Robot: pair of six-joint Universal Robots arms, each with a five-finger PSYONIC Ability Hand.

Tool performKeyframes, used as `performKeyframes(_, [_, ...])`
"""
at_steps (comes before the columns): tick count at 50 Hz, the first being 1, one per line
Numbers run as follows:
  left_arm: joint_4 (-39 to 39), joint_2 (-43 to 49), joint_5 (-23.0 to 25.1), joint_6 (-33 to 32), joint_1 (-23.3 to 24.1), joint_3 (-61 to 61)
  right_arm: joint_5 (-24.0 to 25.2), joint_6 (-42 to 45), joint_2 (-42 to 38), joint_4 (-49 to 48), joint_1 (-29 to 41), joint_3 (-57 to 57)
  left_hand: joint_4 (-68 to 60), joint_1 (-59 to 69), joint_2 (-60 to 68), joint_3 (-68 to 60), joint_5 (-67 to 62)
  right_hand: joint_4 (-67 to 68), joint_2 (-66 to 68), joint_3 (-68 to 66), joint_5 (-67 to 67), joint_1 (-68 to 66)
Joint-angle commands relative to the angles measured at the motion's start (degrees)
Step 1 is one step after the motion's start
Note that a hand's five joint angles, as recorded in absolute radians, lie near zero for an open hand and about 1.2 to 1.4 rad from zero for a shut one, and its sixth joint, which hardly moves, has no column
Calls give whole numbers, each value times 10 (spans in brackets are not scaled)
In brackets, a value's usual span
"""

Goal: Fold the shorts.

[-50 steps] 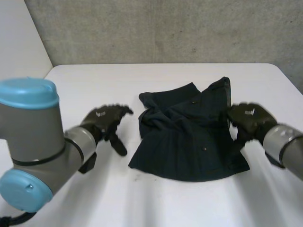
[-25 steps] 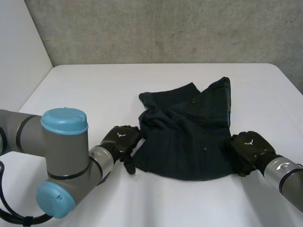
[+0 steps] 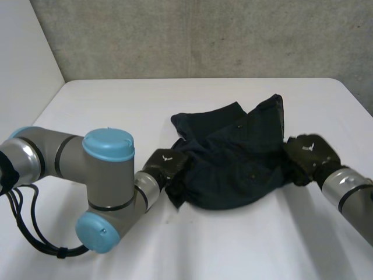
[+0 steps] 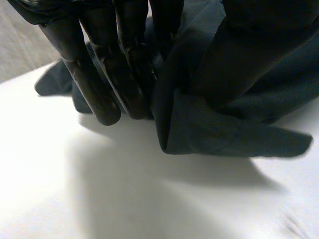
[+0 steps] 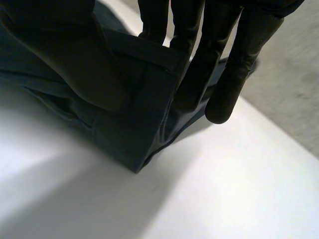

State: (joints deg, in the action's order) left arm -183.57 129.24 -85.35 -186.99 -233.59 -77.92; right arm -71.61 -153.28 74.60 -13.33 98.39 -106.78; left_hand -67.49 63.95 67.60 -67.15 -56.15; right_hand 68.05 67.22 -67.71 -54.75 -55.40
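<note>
Because the fold needs both near corners carried together, I have each hand on one end of the near edge of the shorts [image 3: 233, 154]. The shorts lie rumpled in the middle of the white table [image 3: 105, 99], between the two arms. On the robot's left, the left arm [image 3: 99, 175] bends in across the near side of the table. Its left hand [image 3: 165, 164] sits at the near left corner of the cloth. In the left wrist view I read that hand as clamped on the fabric. The fingers [image 4: 99, 84] run down one face of the dark cloth and the thumb [image 4: 234, 59] presses the other. A loose flap [image 4: 224, 137] of the corner juts out below the pinch and, I judge, is raised just clear of the table. Between the hands the near edge is drawn into a shallow curve, while the far part lies wrinkled on the surface. On the robot's right, the right hand [image 3: 309, 153] is at the near right corner, touching it. In the right wrist view its thumb lies across a stitched band of the cloth and its fingers back it from behind, so it too is gripping the shorts. The corner hangs below that pinch, close over the table.
</note>
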Motion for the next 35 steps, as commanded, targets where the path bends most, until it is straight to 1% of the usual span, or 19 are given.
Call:
performKeyframes(1, [34, -70, -56, -12, -2, 24, -41, -30, 53, 48, 28, 66, -125, 161, 124, -129, -138, 120, 128, -123, -152, -246])
performKeyframes(2, [54, -118, -61, -27, -4, 25, -42, -29, 60, 59, 34, 76, -125, 161, 124, -129, -138, 120, 128, -123, -152, -246])
performKeyframes(4, [76, -164, -62, -49, -4, 27, -42, -29, 81, 85, 43, 102, -125, 161, 124, -129, -138, 120, 128, -123, -152, -246])
performKeyframes(5, [86, -185, -63, -62, -4, 30, -42, -29, 105, 114, 50, 130, -125, 161, 124, -129, -138, 120, 128, -123, -152, -246])
performKeyframes(6, [102, -228, -67, -88, -4, 36, -42, -30, 116, 128, 51, 143, -125, 161, 124, -129, -138, 120, 128, -123, -152, -246])
performKeyframes(9, [119, -301, -69, -123, -3, 48, -42, -31, 153, 173, 53, 204, -125, 161, 124, -129, -138, 120, 128, -123, -152, -246])
performKeyframes(10, [123, -344, -70, -139, -4, 56, -43, -32, 161, 182, 53, 220, -125, 161, 124, -129, -138, 120, 128, -123, -152, -246])
performKeyframes(12, [122, -379, -71, -152, -5, 66, -44, -35, 185, 203, 55, 268, -125, 161, 124, -129, -138, 120, 128, -123, -152, -246])
performKeyframes(15, [123, -426, -72, -164, -6, 93, -48, -38, 206, 218, 55, 311, -125, 161, 124, -129, -138, 120, 128, -123, -152, -246])
performKeyframes(16, [123, -431, -72, -164, -7, 102, -55, -40, 217, 225, 55, 340, -125, 161, 124, -129, -138, 120, 128, -123, -152, -246])
performKeyframes(20, [128, -441, -76, -165, -13, 144, -79, -60, 228, 230, 61, 394, -125, 161, 124, -129, -138, 120, 128, -123, -152, -246])
performKeyframes(27, [137, -420, -87, -166, -20, 178, -103, -64, 211, 245, 88, 440, -125, 161, 124, -129, -138, 120, 128, -123, -152, -246])
performKeyframes(30, [136, -379, -85, -167, -21, 178, -106, -62, 159, 250, 103, 443, -125, 161, 124, -129, -138, 120, 128, -123, -152, -246])
performKeyframes(31, [136, -364, -86, -166, -21, 178, -106, -62, 131, 251, 118, 443, -125, 161, 124, -129, -138, 120, 128, -123, -152, -246])
performKeyframes(34, [137, -300, -85, -167, -30, 178, -107, -62, 94, 249, 137, 442, -125, 161, 124, -129, -138, 120, 128, -123, -152, -246])
performKeyframes(35, [136, -284, -85, -167, -34, 178, -111, -61, 62, 245, 140, 443, -125, 161, 124, -129, -138, 120, 128, -123, -152, -246])
